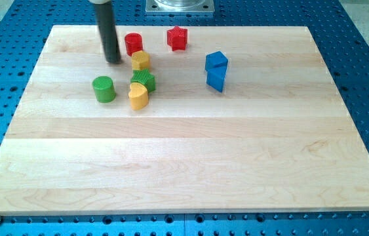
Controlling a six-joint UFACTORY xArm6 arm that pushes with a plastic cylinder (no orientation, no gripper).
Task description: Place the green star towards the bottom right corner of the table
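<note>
The green star (144,80) sits in the upper left part of the wooden board (191,157), wedged between a yellow block (141,61) above it and a yellow heart-like block (138,96) below it, touching both. My tip (113,61) rests on the board up and to the left of the star, about a block's width from the upper yellow block. A green cylinder (103,89) stands to the star's left, below my tip.
A red cylinder (133,43) stands just right of my rod. A red star (177,38) is near the board's top edge. Two blue blocks (216,70) touch each other right of the star. Blue perforated metal surrounds the board.
</note>
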